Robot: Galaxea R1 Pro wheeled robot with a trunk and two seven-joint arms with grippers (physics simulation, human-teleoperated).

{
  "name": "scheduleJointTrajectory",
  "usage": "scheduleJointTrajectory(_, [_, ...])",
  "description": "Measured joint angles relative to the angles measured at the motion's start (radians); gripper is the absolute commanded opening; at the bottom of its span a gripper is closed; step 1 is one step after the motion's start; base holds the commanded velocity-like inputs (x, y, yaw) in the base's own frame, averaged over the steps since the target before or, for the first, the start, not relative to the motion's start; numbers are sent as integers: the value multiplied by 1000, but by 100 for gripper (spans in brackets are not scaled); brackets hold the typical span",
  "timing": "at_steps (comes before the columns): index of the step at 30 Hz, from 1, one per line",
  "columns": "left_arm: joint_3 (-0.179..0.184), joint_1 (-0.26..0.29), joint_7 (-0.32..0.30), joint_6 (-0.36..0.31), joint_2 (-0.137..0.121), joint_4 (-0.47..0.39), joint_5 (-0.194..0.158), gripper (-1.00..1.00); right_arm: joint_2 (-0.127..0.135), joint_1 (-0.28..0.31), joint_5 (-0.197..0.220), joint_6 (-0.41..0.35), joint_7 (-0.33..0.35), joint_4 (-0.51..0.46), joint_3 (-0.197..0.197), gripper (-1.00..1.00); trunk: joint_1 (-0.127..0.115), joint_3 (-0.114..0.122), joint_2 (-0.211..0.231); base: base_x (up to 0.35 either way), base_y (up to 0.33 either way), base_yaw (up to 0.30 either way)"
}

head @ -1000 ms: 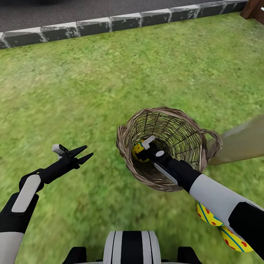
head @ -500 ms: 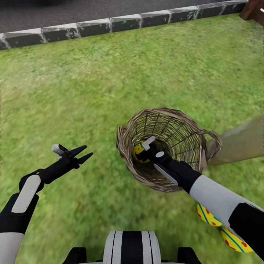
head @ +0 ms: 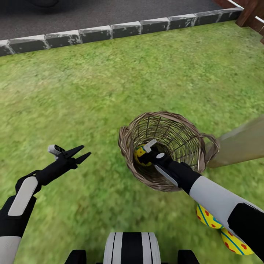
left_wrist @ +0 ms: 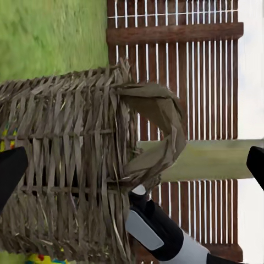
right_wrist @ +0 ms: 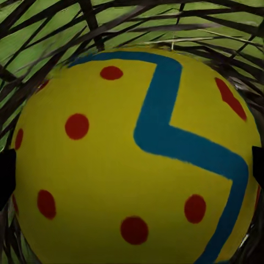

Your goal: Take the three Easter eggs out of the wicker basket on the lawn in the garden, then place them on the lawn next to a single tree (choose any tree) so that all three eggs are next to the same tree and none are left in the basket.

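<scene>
1. Easter eggs are seen in two places: one egg (head: 139, 153) lies deep inside the wicker basket (head: 165, 150), and two more eggs (head: 207, 216) lie on the lawn (head: 110, 91) beside the basket, near the slanted pale tree trunk (head: 240, 143).
2. The egg in the basket is largely hidden in the head view by the right gripper (head: 143, 156); only a small yellow patch is visible there.
3. The two eggs on the grass are partly covered by the right forearm.
4. The tree trunk is cut off at the frame's edge, so its base and crown cannot be made out.
5. In the right wrist view the egg (right_wrist: 135, 159) is shown very close between the dark fingertips at either edge; the fingers are spread around it, and contact cannot be confirmed.
6. The left gripper (head: 77, 154) hangs over the grass well apart from the basket, its fingers parted and holding nothing.
7. In the left wrist view the basket's woven wall (left_wrist: 71, 176) and a loop handle (left_wrist: 159, 132) are seen before a wooden fence (left_wrist: 181, 55).
</scene>
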State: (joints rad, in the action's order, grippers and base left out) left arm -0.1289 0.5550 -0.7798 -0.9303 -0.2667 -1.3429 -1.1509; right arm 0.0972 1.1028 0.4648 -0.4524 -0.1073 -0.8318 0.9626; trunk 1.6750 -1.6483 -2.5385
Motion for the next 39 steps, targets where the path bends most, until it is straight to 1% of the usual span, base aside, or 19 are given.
scheduleJointTrajectory(2, [-8,0,0,0,1,-2,0,100,1,0,0,-11,0,0,0,-100,0,0,0,0,0,0])
scheduleJointTrajectory(8, [-5,0,7,-4,3,-2,1,100,1,0,-2,-45,0,-2,-2,-100,-3,23,1,0,0,0])
scheduleJointTrajectory(9, [-5,0,7,-4,3,-2,1,100,1,-1,-2,-85,0,-2,-2,-100,-3,27,2,0,0,0])
scheduleJointTrajectory(20, [-6,0,7,-5,3,-2,1,100,-2,-1,-4,-90,0,-7,-2,-100,-8,70,4,0,0,0])
scheduleJointTrajectory(25, [-6,0,7,-5,3,-2,1,100,1,-1,-4,-95,0,-8,-2,-100,-10,89,5,0,0,0])
scheduleJointTrajectory(27, [-7,0,7,-6,3,-2,1,100,2,0,-3,-121,0,-9,-3,-100,-11,97,6,0,0,0])
scheduleJointTrajectory(28, [-7,0,6,-6,3,-2,1,100,3,0,-2,-139,0,-12,-3,-100,-12,100,6,0,0,0])
scheduleJointTrajectory(31, [-7,0,6,-6,2,-2,1,100,6,-1,0,-185,0,-77,-7,-100,-13,112,7,0,0,0])
scheduleJointTrajectory(33, [-7,0,6,-7,3,-2,1,100,8,-1,2,-196,0,-96,-8,-100,-14,120,7,0,0,0])
scheduleJointTrajectory(38, [-7,0,6,-9,1,-2,0,100,11,-1,2,-199,0,-102,-10,-100,-16,139,8,0,0,0])
scheduleJointTrajectory(39, [-11,-6,1,-15,-4,-8,-6,100,16,-7,8,-205,2,-98,-9,-100,-16,139,8,0,0,0])
